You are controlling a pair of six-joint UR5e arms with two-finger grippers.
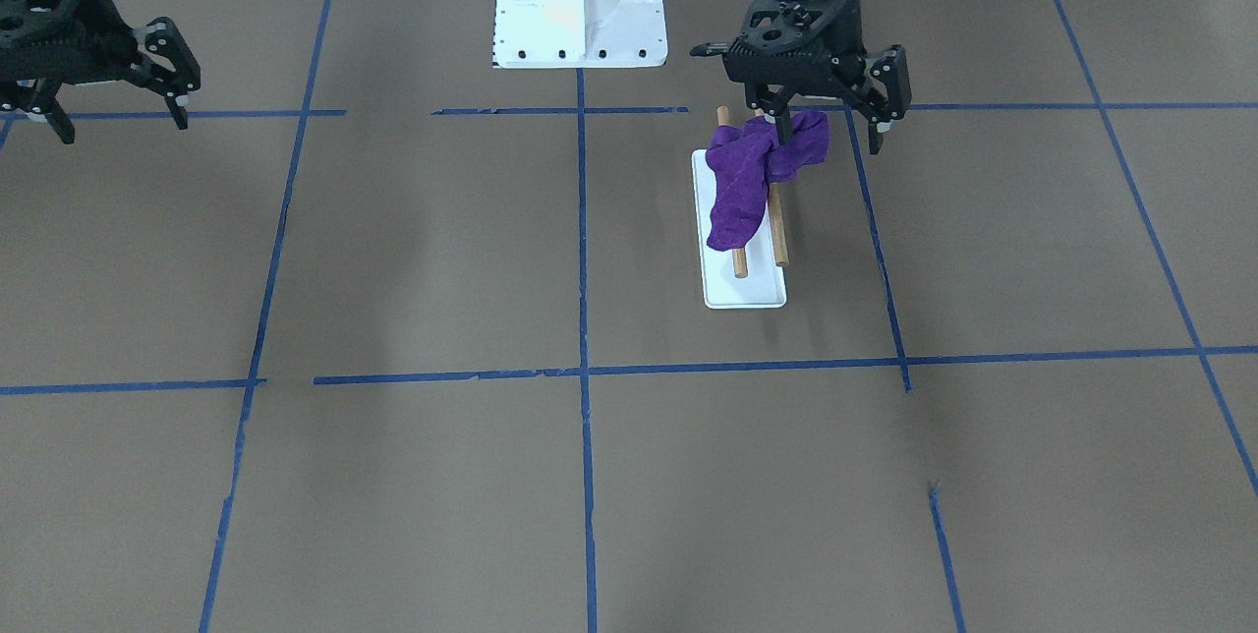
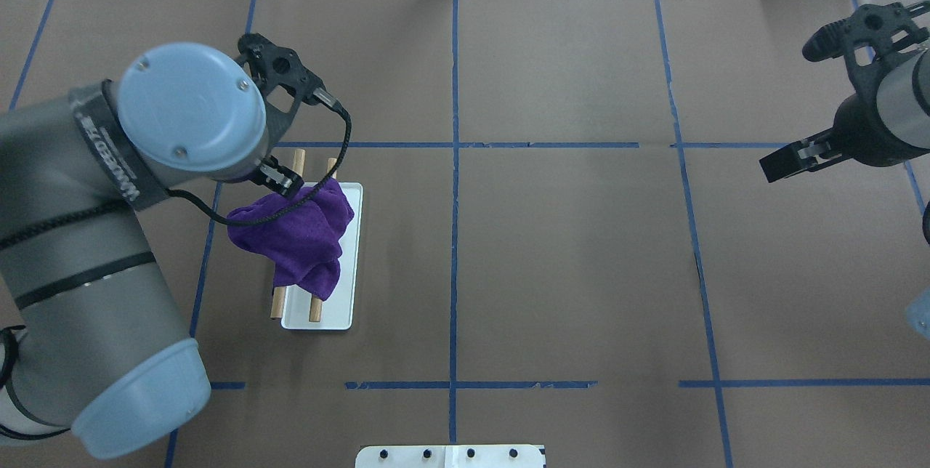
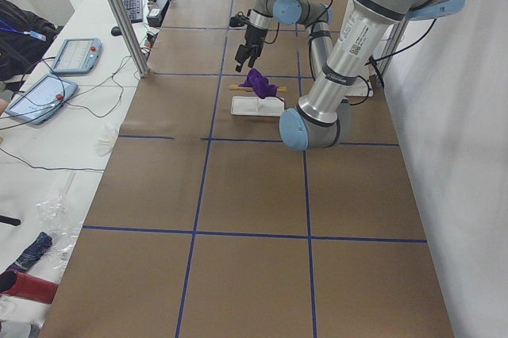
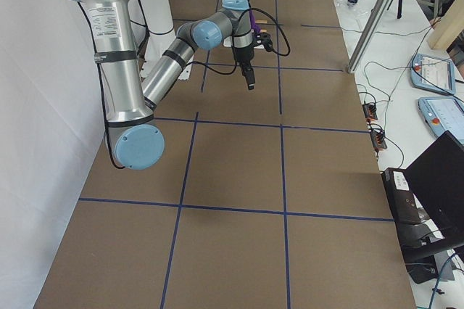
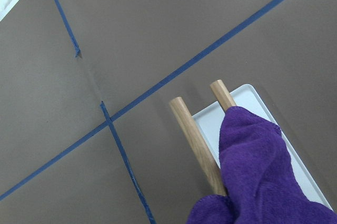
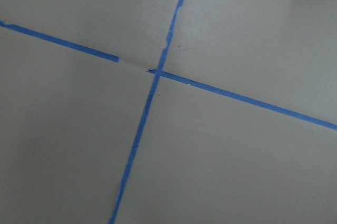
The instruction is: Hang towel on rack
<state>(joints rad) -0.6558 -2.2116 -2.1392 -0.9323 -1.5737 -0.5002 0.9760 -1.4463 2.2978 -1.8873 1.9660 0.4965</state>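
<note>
Left gripper (image 1: pixel 829 134), jaws apart, high above towel (image 1: pixel 737 196) on rack (image 1: pixel 744 294)

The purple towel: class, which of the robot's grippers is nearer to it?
Left. The left gripper hangs open well above the towel, which lies on the rack; the right gripper is far off across the table.

My rack (image 1: pixel 747 294) sits flat on the table (image 1: pixel 393 250), white-based, with 2 parallel brown rods (image 1: pixel 781 240). The fuzzy purple towel (image 1: pixel 739 191) lies bunched across both rods, leaving the rack's rod ends bare.
</note>
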